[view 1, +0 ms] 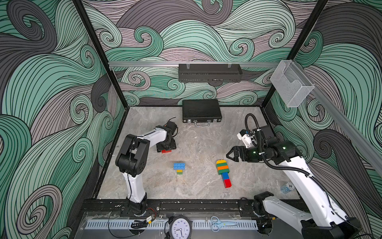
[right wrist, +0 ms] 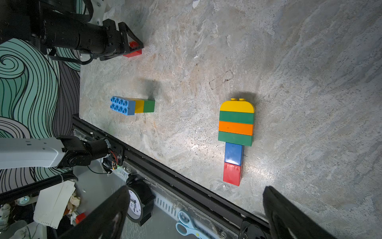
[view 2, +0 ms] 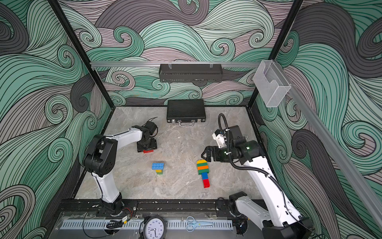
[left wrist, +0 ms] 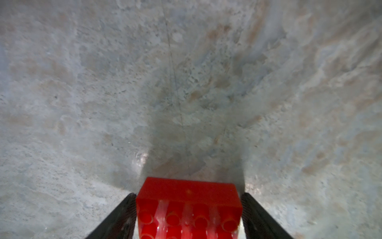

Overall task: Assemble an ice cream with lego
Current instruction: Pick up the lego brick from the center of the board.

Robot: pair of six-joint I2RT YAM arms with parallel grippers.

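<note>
A red lego brick [left wrist: 188,198] lies studs-up on the marble table [view 1: 196,144], left of centre [view 1: 166,151]. My left gripper [view 1: 166,149] reaches down over it, and its black fingers [left wrist: 124,211] are closing on the brick's two short ends. An ice-cream-shaped lego stack [view 1: 223,169] lies flat, right of centre: yellow half-round, green, orange, green, then a blue and red stem [right wrist: 233,163]. A small blue, yellow and green stack [view 1: 179,167] stands in the middle. My right gripper [view 1: 229,155] hovers open just behind the ice cream's rounded end, nothing between its fingers [right wrist: 115,209].
A black briefcase [view 1: 201,110] lies at the back wall. The black rail [view 1: 186,204] bounds the table's front edge; a clock [view 1: 180,227] and blue scissors [view 1: 219,223] lie beyond it. A black shelf [view 1: 209,72] and a clear box [view 1: 289,84] hang on the walls.
</note>
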